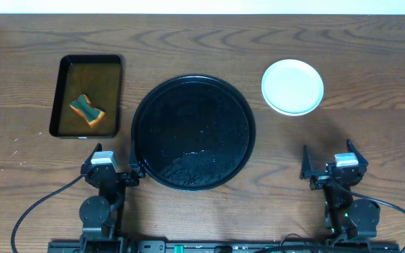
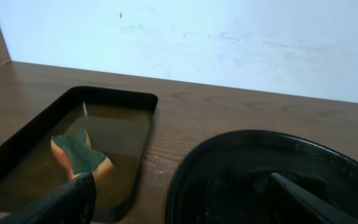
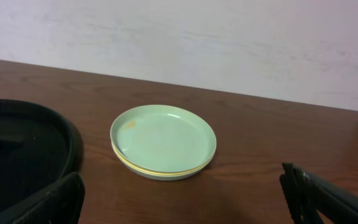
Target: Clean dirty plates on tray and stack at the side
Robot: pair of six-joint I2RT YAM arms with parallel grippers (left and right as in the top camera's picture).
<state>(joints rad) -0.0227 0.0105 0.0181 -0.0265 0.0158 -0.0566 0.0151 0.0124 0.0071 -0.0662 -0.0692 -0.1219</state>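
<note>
The large round black tray lies at the table's middle, glossy and wet, with no plates on it; it also shows in the left wrist view and at the left of the right wrist view. The plates sit in one stack to the tray's right: a mint plate on top, a yellow rim under it. The top plate has a small yellowish stain near its left rim. My left gripper is open and empty at the tray's near-left edge. My right gripper is open and empty, near the table's front right, short of the stack.
A smaller black rectangular tray with brownish liquid stands at the left, holding a green and orange sponge, also seen in the left wrist view. Cables run from both arm bases along the front edge.
</note>
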